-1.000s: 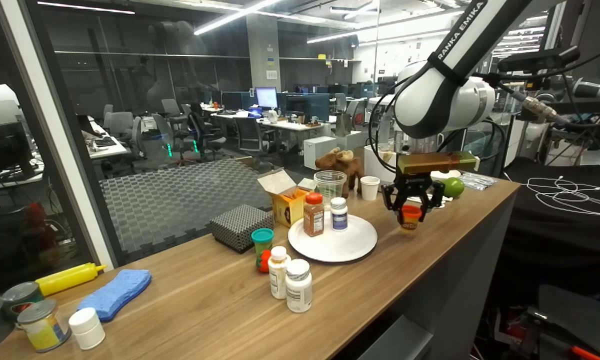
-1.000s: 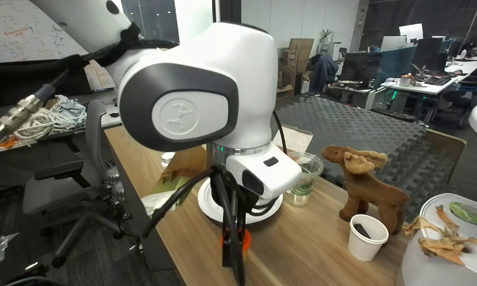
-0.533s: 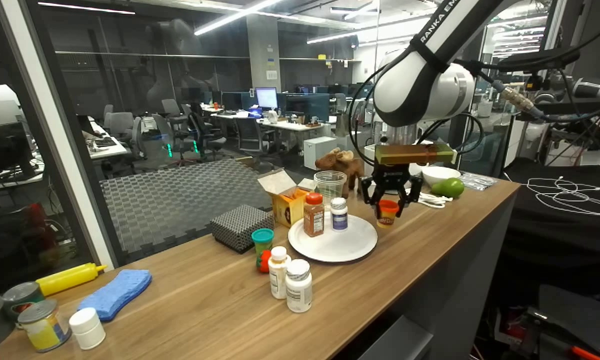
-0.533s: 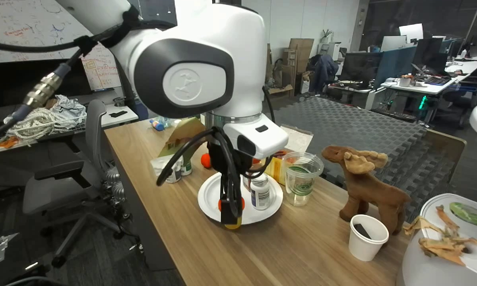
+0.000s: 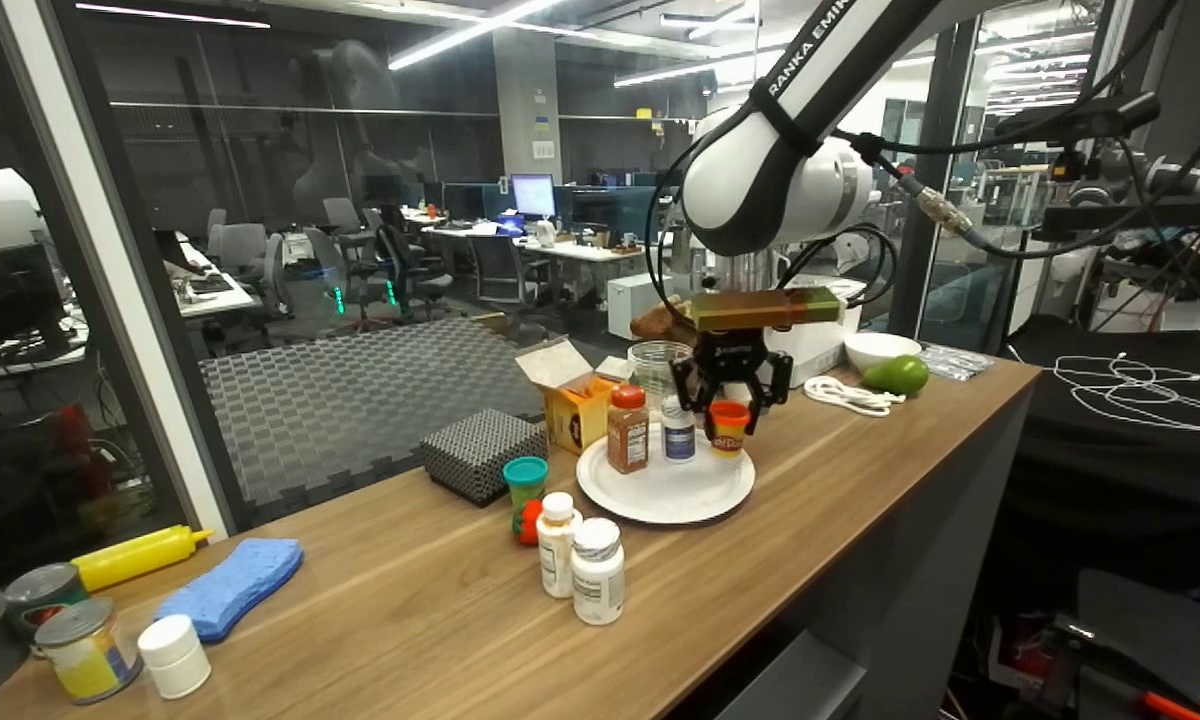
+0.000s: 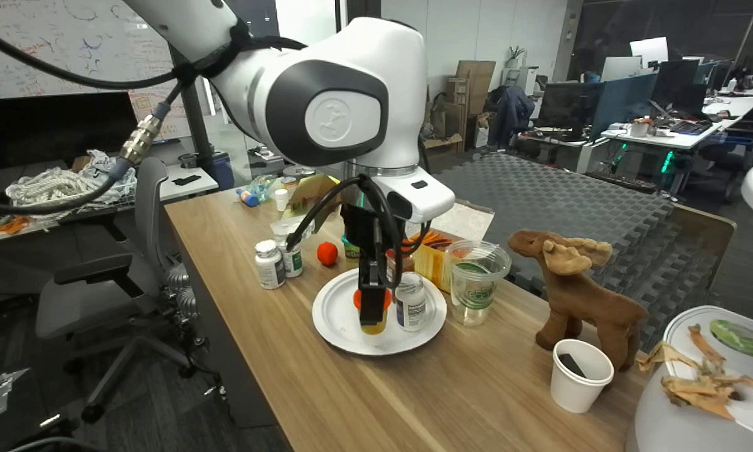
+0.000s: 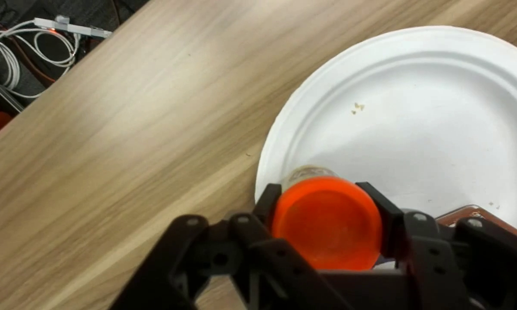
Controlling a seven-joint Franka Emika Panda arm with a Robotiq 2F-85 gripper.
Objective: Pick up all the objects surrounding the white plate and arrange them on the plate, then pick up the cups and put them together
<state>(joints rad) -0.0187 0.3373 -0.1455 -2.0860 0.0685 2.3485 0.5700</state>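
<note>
A wood-grain counter point(image 5: 430, 620) runs past a dark grey floor mat point(image 5: 360, 395). On it lies the round, plain white plate point(image 5: 665, 500); read as a clock in an exterior view, it bears a red-capped clear bottle with brown contents point(image 5: 628, 440) near ten and a white bottle with a purple label point(image 5: 678, 442) between twelve and one. At two, the black gripper point(image 5: 731, 423) has its jaws closed on a small yellow tub with an orange lid point(image 7: 327, 224), upright, seemingly over the plate; whether its base touches, I cannot tell.

Gathering the objects onto the plate looks to be the step in hand. The next move calls for lowering this tub level inside the rim, easing the jaws apart, then rising straight, clear of the white bottle just beside.

By the same clock, a green tub with a teal lid point(image 5: 525, 482) lies off the plate between eight and nine, a slim white-capped bottle point(image 5: 557, 548) near eight, a stouter white-capped bottle point(image 5: 598, 580) near seven; these probably follow. The cups likely come last: in an exterior view, a clear plastic cup point(image 6: 475, 279) near three o'clock from the plate, a white paper cup point(image 6: 574, 389) near four.
</note>
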